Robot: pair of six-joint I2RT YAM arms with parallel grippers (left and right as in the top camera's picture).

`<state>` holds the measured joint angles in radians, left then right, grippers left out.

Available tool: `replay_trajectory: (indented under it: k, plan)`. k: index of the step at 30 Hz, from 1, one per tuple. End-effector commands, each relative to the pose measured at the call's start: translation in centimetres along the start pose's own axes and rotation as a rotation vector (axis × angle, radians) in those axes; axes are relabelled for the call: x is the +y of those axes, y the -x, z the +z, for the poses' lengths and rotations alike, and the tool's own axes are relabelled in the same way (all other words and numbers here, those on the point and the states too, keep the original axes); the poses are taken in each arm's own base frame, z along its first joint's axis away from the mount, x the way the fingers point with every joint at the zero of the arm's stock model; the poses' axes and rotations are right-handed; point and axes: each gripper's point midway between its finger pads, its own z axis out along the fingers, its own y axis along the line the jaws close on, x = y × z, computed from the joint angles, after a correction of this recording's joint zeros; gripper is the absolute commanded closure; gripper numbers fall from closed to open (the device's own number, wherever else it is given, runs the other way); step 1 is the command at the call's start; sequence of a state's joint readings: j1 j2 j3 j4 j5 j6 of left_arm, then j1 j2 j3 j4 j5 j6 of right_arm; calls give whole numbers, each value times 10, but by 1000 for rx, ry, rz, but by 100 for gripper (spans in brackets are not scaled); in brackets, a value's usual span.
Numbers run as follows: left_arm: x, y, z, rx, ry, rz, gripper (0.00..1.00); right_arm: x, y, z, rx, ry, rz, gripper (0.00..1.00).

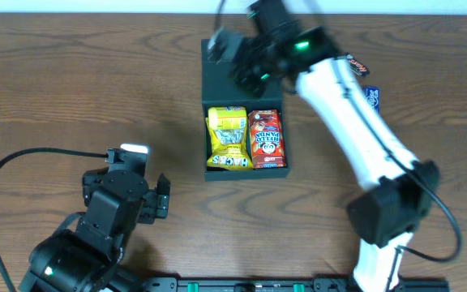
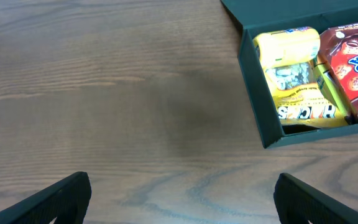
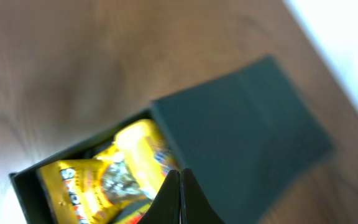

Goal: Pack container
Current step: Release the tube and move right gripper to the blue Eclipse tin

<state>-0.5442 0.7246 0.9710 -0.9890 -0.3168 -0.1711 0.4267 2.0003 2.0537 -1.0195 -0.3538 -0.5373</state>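
Observation:
The black container (image 1: 203, 138) lies at the table's middle with its flap lid (image 1: 224, 88) open toward the far side. Inside lie a yellow packet (image 1: 227, 138) and a red packet (image 1: 267, 139) side by side. My right gripper (image 1: 244, 75) is shut and empty, hovering over the lid near its hinge. In the right wrist view its fingertips (image 3: 180, 186) meet above the lid (image 3: 241, 118), beside the yellow packet (image 3: 104, 180). My left gripper (image 1: 162, 197) is open and empty at the lower left, its jaws (image 2: 182, 199) over bare wood, well away from the container (image 2: 257, 93).
Two loose snack packets lie right of the container behind the right arm, one dark red (image 1: 357, 65) and one blue (image 1: 372, 97). A black cable (image 1: 23, 162) loops at the left edge.

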Motion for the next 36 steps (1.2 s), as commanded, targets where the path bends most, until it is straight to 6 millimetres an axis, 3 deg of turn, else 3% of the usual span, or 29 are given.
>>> replay_trajectory:
  k: [1, 5, 7, 13, 18, 21, 24, 36]
  plan:
    - [1, 4, -3, -12, -1, 0, 5, -39, -24, -13, 9, -46, 223, 99]
    - [1, 4, -3, -12, -1, 1, 5, -90, -71, -39, 51, -131, 455, 99]
    - [1, 4, -3, -12, -1, 0, 5, -115, -109, -56, 123, -220, 577, 98]
    - [1, 4, -3, -12, -1, 0, 5, -157, -200, -100, 263, -395, 860, 98]
    - [1, 4, -3, -12, -1, 1, 5, -169, -257, -117, 299, -433, 1050, 60]
    - [1, 4, -3, -12, -1, 1, 5, -168, -286, -113, 326, -434, 1129, 53]
    - [1, 4, -3, -12, -1, 1, 5, -161, -304, -96, 350, -420, 1171, 50]
    - [1, 4, -3, -12, -1, 0, 5, -163, -347, -40, 293, -461, 1181, 43]
